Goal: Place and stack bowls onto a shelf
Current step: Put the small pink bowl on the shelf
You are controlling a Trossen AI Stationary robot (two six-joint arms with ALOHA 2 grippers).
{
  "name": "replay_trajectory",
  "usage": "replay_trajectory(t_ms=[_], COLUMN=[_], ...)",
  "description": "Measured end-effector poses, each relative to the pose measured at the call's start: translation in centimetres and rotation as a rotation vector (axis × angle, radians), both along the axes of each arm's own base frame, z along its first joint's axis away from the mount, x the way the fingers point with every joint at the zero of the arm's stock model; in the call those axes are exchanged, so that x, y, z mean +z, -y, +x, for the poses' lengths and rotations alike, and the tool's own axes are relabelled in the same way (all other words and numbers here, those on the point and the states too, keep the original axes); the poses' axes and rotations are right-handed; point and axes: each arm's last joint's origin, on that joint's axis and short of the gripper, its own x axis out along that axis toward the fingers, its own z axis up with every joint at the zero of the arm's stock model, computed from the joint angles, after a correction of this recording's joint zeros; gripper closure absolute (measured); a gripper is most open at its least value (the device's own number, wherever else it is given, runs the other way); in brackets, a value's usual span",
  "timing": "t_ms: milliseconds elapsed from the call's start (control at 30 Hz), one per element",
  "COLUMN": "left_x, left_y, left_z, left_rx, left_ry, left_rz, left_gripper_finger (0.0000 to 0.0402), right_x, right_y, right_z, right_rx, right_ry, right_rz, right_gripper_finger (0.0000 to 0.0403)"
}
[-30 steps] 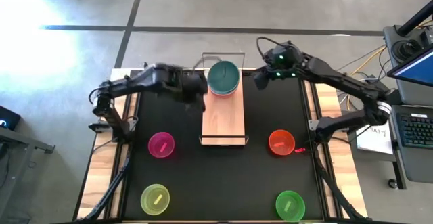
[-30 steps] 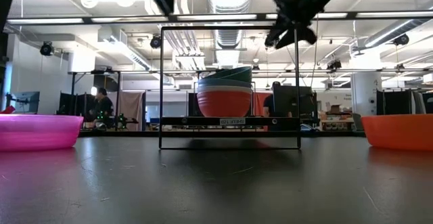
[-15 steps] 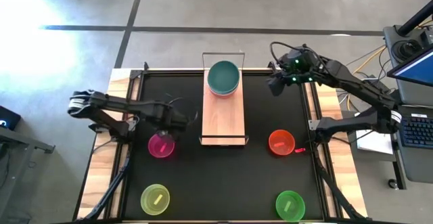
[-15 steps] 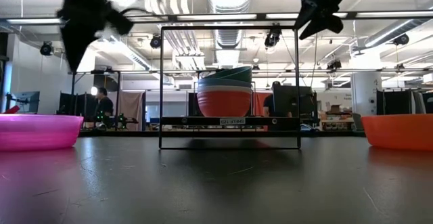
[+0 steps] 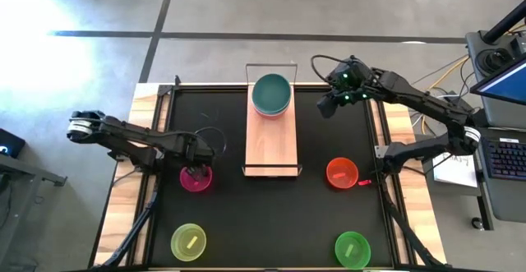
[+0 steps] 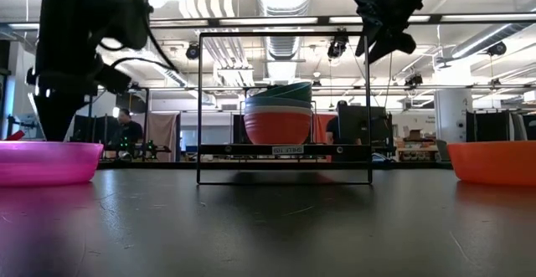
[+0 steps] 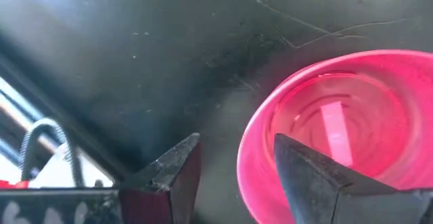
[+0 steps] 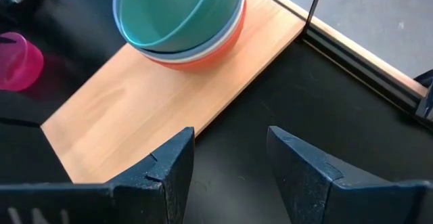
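Note:
A teal bowl tops a stack (image 5: 271, 95) over a grey-blue and an orange one, resting on the far end of the light-wood shelf (image 5: 272, 145); the stack also shows in the right wrist view (image 8: 179, 17). A magenta bowl (image 5: 196, 178) sits on the mat left of the shelf. My left gripper (image 5: 197, 168) is low over it and open, with the bowl's rim (image 7: 252, 160) between its fingers. My right gripper (image 5: 327, 106) hangs open in the air to the right of the shelf's far end (image 8: 230, 136). My left gripper (image 7: 237, 146) comes at the magenta bowl from above, one finger (image 7: 308, 176) over the bowl's inside and the other (image 7: 172, 173) outside its rim. I cannot tell whether either finger touches the rim. The bowl (image 6: 46, 161) stands flat on the mat.
An orange-red bowl (image 5: 342, 173) lies right of the shelf, a green bowl (image 5: 352, 247) at the near right, a yellow-green bowl (image 5: 188, 241) at the near left. The shelf's wire frame (image 6: 285, 105) rises at both ends. Its near half is bare wood.
My left arm has swung from beside the shelf's far end toward the table's near left and gone down onto the magenta bowl. My right gripper has drifted slightly toward the right and near edges, staying high.

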Motion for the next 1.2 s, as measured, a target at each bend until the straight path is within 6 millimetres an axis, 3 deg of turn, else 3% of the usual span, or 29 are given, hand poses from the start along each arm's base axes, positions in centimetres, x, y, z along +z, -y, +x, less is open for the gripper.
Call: replay_trajectory(t_ms=[300, 567, 900, 1200], left_x=[-2.1, -2.7, 1.0, 3.9], left_y=[0.1, 0.2, 0.0, -3.6], left_z=[0.1, 0.4, 3.1, 5.1], left_rx=[-0.025, -0.018, -0.08, 0.003], left_ry=[0.066, 0.103, 0.238, 0.326], left_rz=[-0.035, -0.06, -0.04, 0.144], left_gripper_finger=[0.0258, 0.039, 0.0401, 0.0401], right_x=[-1.4, -1.7, -1.7, -1.7], right_y=[0.8, 0.9, 0.9, 0.9], right_z=[1.2, 1.5, 1.5, 1.5], right_rx=[0.002, 0.002, 0.008, 0.025], right_ry=[-0.053, -0.065, -0.067, -0.073], right_rz=[0.032, 0.04, 0.036, 0.023], right_gripper_finger=[0.0227, 0.0228, 0.0227, 0.0227])
